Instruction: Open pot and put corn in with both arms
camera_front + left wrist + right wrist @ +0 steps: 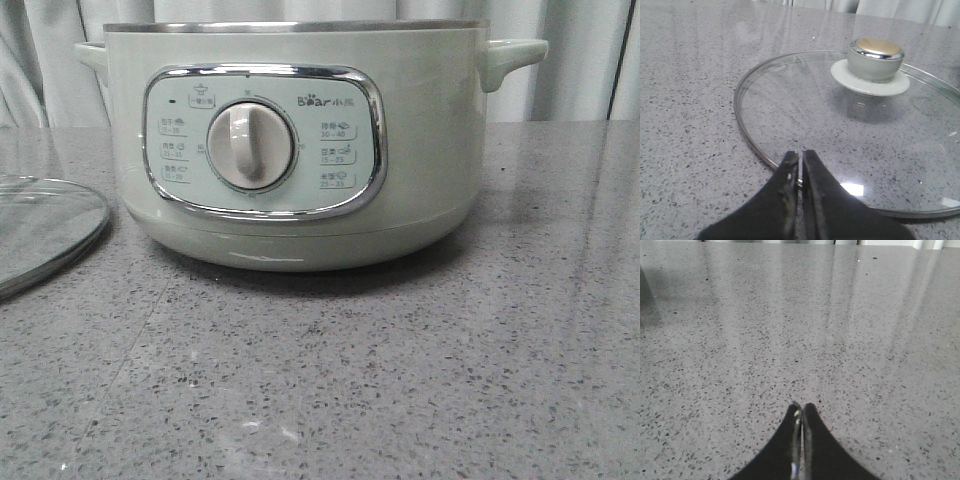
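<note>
The pale-green pot (300,140) stands at the middle back of the grey stone table, its lid off, its cream dial (250,146) facing me. I cannot see inside it. The glass lid (850,130) lies flat on the table to the pot's left, and its edge shows in the front view (40,235). It has a pale knob with a gold top (875,59). My left gripper (800,155) is shut and empty, over the lid's near rim. My right gripper (801,407) is shut and empty over bare table. The corn is out of view.
The grey speckled table (400,380) stretches in front of the pot. A pale curtain (580,50) hangs behind it. A dark shadow (645,295) falls at the edge of the right wrist view.
</note>
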`<state>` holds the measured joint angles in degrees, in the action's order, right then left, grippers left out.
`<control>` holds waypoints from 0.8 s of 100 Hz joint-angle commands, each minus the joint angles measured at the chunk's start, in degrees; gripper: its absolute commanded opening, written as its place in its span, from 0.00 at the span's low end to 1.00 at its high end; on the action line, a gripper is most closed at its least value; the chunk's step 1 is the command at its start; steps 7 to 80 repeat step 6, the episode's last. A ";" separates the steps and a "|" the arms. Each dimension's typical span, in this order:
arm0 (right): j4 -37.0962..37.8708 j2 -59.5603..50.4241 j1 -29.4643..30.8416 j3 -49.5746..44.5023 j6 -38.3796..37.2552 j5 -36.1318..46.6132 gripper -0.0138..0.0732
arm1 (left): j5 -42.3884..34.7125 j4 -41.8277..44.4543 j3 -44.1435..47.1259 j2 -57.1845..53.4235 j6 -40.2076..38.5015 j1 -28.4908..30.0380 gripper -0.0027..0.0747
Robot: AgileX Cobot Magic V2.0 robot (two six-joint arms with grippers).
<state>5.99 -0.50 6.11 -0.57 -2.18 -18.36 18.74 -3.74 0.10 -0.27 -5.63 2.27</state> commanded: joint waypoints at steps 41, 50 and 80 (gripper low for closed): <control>0.60 -1.37 0.26 -1.06 0.26 1.03 0.09 | -2.35 -0.23 1.23 -1.65 -0.49 0.04 0.01; 0.60 -1.37 0.26 -1.06 0.26 1.03 0.09 | -2.35 -0.23 1.23 -1.65 -0.49 0.04 0.01; 0.60 -1.37 0.26 -1.06 0.26 1.03 0.09 | -2.35 -0.23 1.23 -1.65 -0.49 0.04 0.01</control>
